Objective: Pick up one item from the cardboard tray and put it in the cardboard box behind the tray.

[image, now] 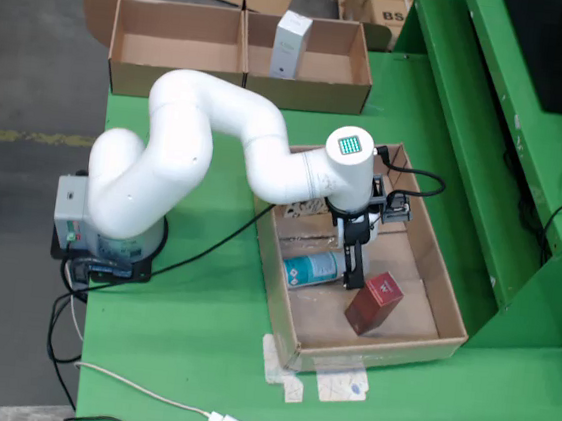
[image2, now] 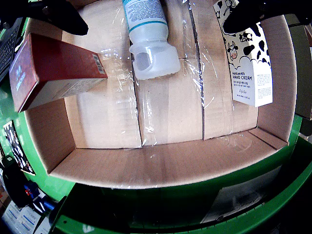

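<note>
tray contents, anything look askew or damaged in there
Nothing looks damaged or spilled. The red box sits skewed to the cardboard tray walls, and the bottle lies on its side, cap closed. The hand cream carton lies flat by one wall. The claw hovers over the bottle.

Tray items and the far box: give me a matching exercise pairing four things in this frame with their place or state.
Things:
1. red box
2. bottle
3. hand cream box
4. white carton

Places or states:
A. standing upright in the far cardboard box
B. printed with cow spots, by the tray wall on the right of the wrist view
C. lying on its side under the gripper
D. nearest the tray's front wall in the fixed view

Pairs: 1-D, 2-C, 3-B, 4-A
</note>
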Robot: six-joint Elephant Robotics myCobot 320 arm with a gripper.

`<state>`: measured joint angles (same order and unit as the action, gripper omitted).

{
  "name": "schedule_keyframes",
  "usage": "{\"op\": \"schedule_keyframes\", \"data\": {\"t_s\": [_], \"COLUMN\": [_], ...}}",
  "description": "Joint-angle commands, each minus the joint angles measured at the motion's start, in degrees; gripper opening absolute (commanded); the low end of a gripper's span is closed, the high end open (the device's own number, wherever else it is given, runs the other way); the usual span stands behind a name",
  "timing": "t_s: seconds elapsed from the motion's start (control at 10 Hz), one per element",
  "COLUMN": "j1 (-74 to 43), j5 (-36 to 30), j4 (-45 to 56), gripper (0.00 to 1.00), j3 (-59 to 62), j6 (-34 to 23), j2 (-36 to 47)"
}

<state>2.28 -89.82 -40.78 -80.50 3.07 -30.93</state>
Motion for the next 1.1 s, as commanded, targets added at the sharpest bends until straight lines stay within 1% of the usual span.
{"op": "schedule_keyframes", "data": {"t_s": [0.0, 0.2, 0.7, 1.0], "j1": [-0.30, -0.47, -1.11, -1.28], "j5": [0.28, 0.41, -0.06, -0.05], "j4": [-0.57, -0.18, -0.52, -4.76], "gripper": [1.00, 1.00, 1.00, 1.00], "j3": [2.34, 3.77, 3.65, 0.95], "j6": [0.55, 0.92, 0.89, 1.64], "j2": [-0.82, -3.19, -4.77, -6.08]}}
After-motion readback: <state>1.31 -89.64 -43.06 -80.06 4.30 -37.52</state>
